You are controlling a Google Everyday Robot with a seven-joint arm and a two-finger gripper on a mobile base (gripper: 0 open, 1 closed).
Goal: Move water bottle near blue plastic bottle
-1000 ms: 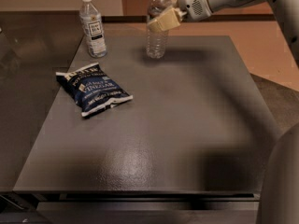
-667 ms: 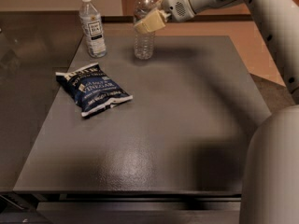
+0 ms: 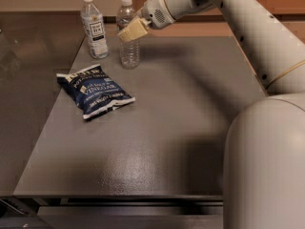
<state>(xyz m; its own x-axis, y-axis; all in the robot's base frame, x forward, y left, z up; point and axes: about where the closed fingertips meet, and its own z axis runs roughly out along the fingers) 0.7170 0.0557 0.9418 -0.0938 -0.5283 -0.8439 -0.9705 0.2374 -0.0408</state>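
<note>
The water bottle (image 3: 128, 49), clear ribbed plastic with a white cap, stands upright on the grey table (image 3: 181, 109) at the back left. My gripper (image 3: 132, 31) is shut on its upper middle, its cream fingers (image 3: 135, 29) covering the label band. The blue plastic bottle (image 3: 94, 26), smooth with a tall white-and-black label and white cap, stands upright a short way to the left of it, near the table's back left corner. The two bottles are apart, not touching.
A dark blue chip bag (image 3: 94, 90) lies flat on the table, in front of the two bottles. My white arm (image 3: 248, 27) reaches in from the right. The robot's body (image 3: 267, 166) fills the lower right.
My gripper has carried the water bottle leftward across the back of the table, closer to the blue plastic bottle. The chip bag and the blue plastic bottle have not moved.
</note>
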